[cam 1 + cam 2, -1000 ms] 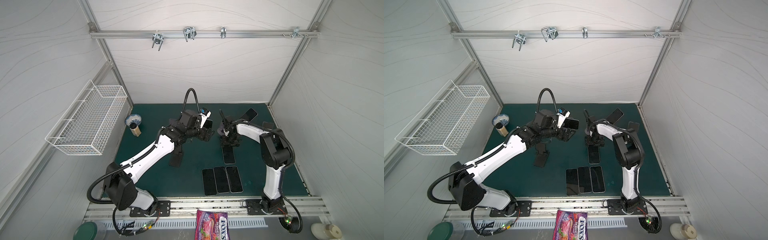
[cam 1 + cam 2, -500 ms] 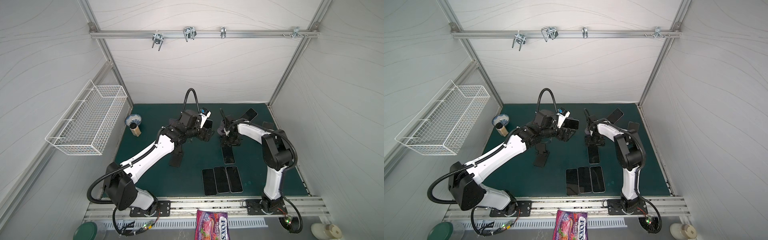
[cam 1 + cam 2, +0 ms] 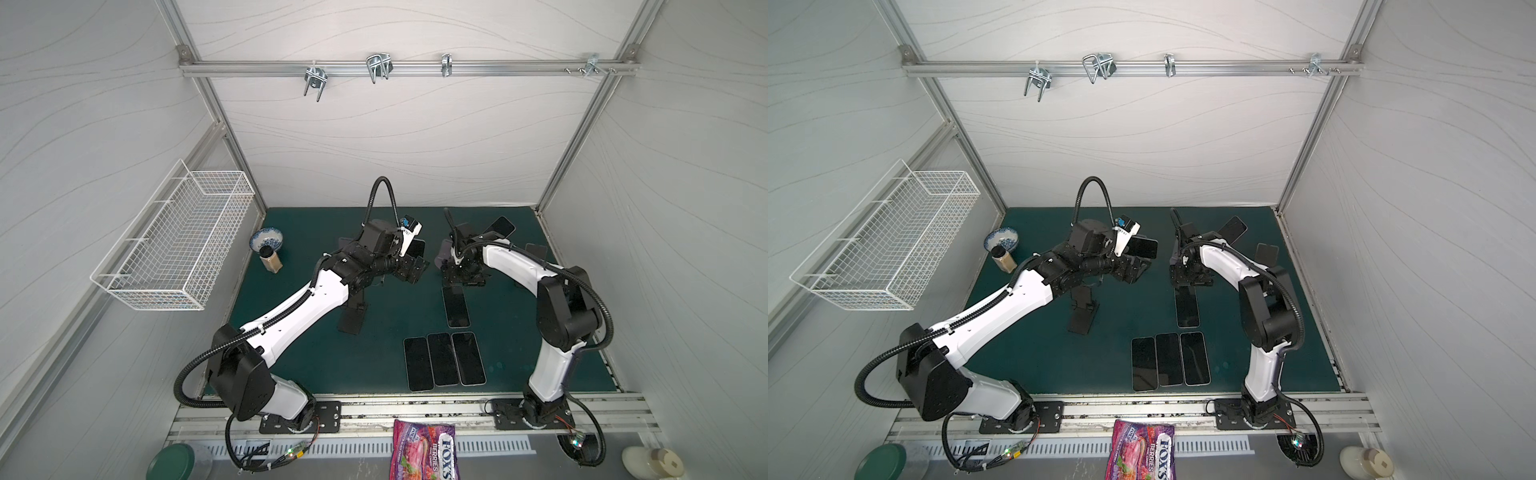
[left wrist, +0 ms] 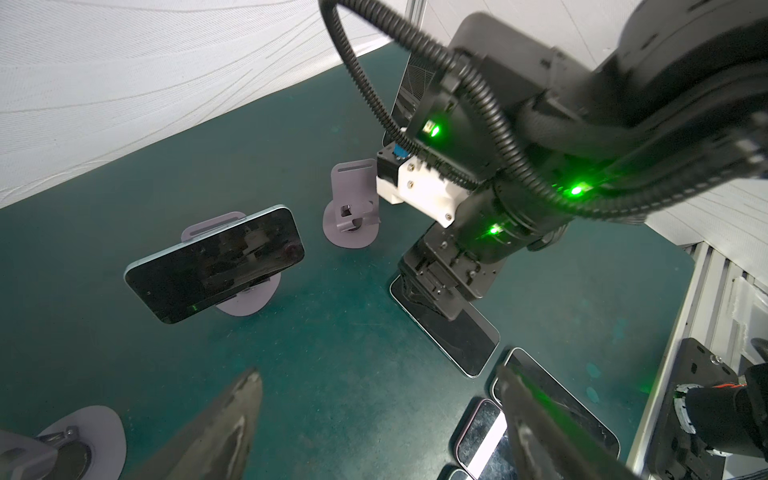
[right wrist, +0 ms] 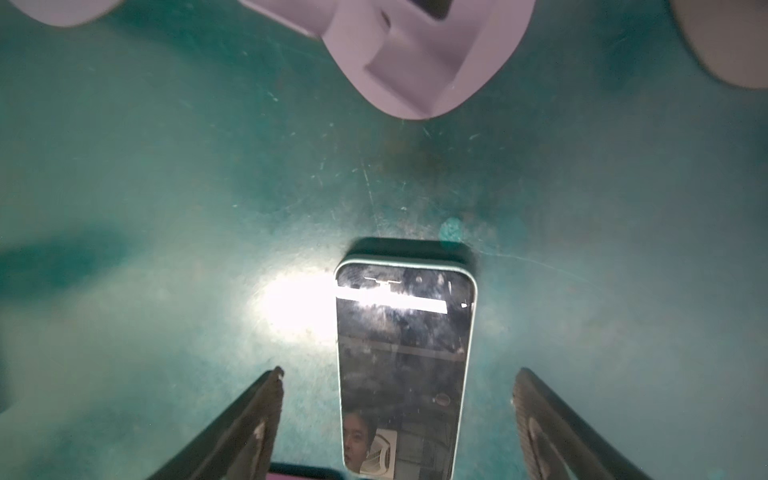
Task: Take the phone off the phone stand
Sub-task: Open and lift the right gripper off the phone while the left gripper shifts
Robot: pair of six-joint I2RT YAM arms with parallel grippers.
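Right gripper (image 3: 458, 282) in both top views points down over a flat phone (image 3: 456, 309) lying midway on the mat (image 3: 353, 365), behind the row of three phones (image 3: 442, 359) by the mat's front edge. The left gripper (image 3: 415, 270) hangs near centre, a mounted phone (image 3: 1144, 247) just beyond it toward the back edge. Left wrist view: left fingers (image 4: 220, 428) spread, nothing btwn them; mounted phone (image 4: 216, 262) sits landscape on its purple stand (image 4: 249, 301), an empty stand (image 4: 351, 212) nearby. Right wrist view: jaws wide apart either side of the flat phone (image 5: 403, 365), not touching it; empty. Step looks like letting go & clearing off: best to rise straight up w/ jaws wide so the flat phone isn't dragged.
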